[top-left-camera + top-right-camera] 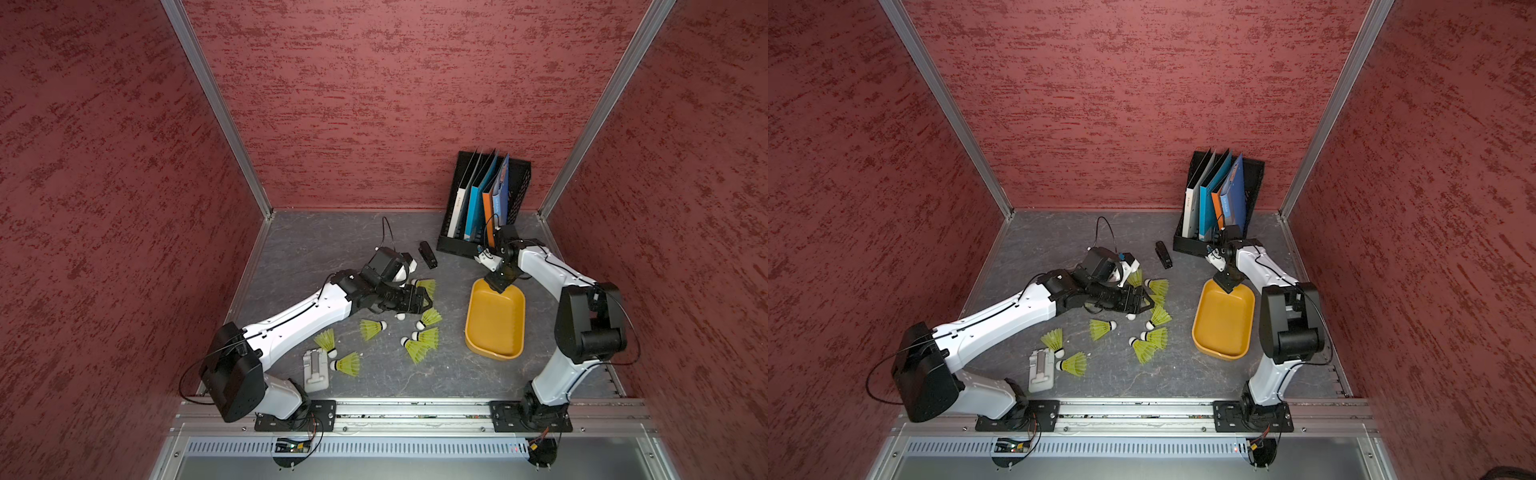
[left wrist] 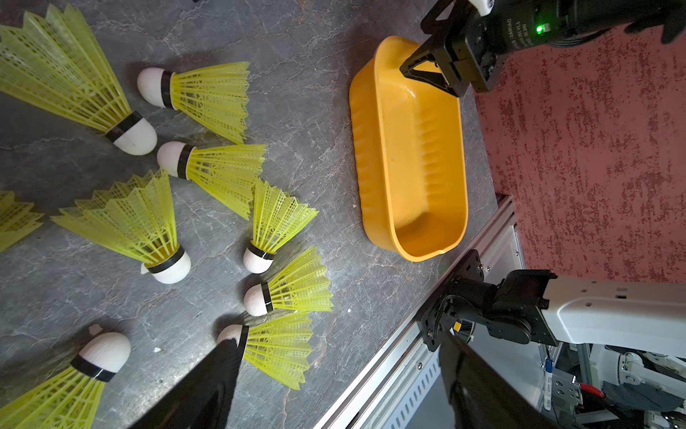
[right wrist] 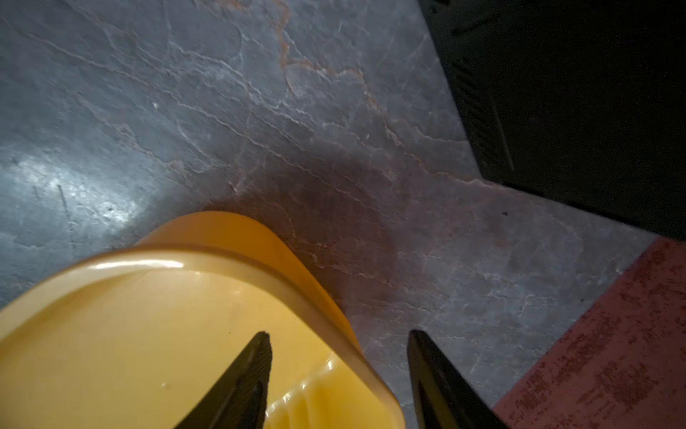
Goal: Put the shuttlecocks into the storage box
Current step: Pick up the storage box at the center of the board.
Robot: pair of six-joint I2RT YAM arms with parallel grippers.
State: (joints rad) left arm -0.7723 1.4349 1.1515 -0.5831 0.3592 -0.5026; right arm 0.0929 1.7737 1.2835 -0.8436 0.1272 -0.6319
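The storage box [image 1: 494, 328] sits empty at the right side of the counter [image 1: 332, 245]. Every shuttlecock [image 1: 372, 328] in view lies on its side on the counter, well apart from the box.

The left tool [image 1: 422, 299] hangs well above the far end of the cluster, its jaws spread wide and holding nothing. In the left wrist view one finger [image 2: 222, 367] stands just beside the cork of the nearest shuttlecock [image 2: 278, 345].

The step in hand is probably gripping the box's rim to move the box nearer the shuttlecocks. The first pick should go best if the left tool shifts so that this one shuttlecock sits between the jaws. It should then close on the banded neck or the cork, because the mesh skirt looks soft and would likely fold or slip. The neighbouring skirts lie close by, so a straight lift should keep them from being dragged along.

The right tool [image 3: 336, 334] straddles the box's far rim, one finger inside and one outside. The jaws stand apart, and the rim does not look pinched. It seems placed to move the box, so the drop is better aimed at the near half, clear of that tool.
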